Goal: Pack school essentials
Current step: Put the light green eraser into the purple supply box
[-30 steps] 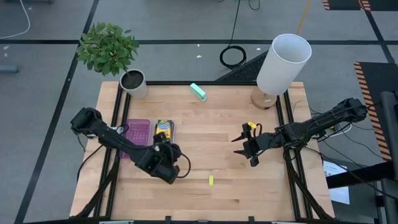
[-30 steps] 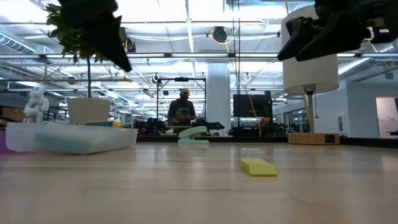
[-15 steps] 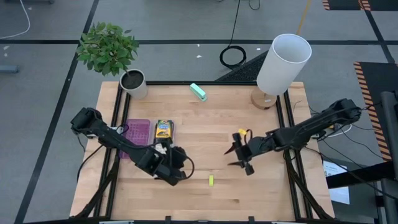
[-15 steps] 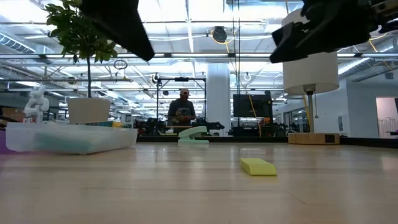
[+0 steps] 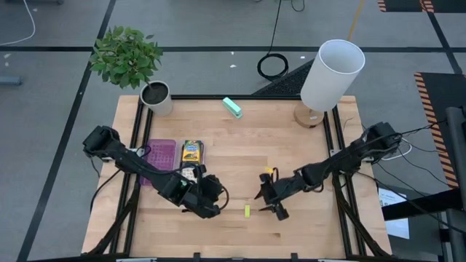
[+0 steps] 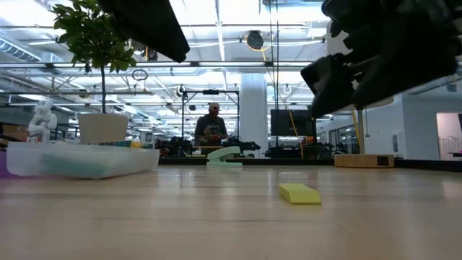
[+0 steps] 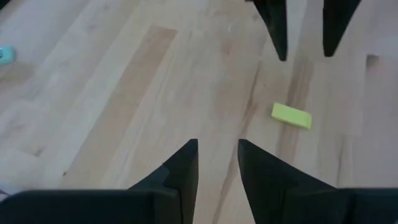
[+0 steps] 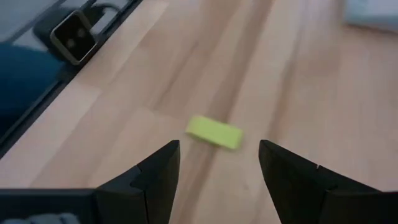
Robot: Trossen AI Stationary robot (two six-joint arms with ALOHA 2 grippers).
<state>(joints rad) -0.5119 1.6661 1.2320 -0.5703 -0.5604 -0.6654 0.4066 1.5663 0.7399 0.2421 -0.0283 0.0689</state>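
Where the tiny yellow piece (image 5: pixel 247 211) lies flat on the bare table (image 5: pixel 291 156), near the front edge and about midway across, it sits between the two grippers. In the high view its long axis runs near-to-far. The right gripper (image 5: pixel 271 205) is just to its right, fingers spread wide and empty; in the right wrist view the piece (image 8: pixel 214 132) shows ahead of the gap between the fingers (image 8: pixel 158 171), its long side lying across that gap. The left gripper (image 5: pixel 207 204) is a little farther off on the left, its fingers set at a narrow gap with nothing between them; in the left wrist view the piece (image 7: pixel 291 116) lies off to one side of its line. By this judgement the right arm is nearer and better aligned for the pick, and it needs to descend with the fingers straddling the short width.

The low view shows the piece (image 6: pixel 299 193) resting on the table with both arms above it; how far above the table the right gripper stands cannot be read exactly.

The yellow-green crayon box (image 5: pixel 192 151) lies on the left inside the clear part of the purple-and-clear flat case (image 5: pixel 162 156); the left arm covers part of the case. The teal stapler lies at the far edge. The other stationery cannot be made out.
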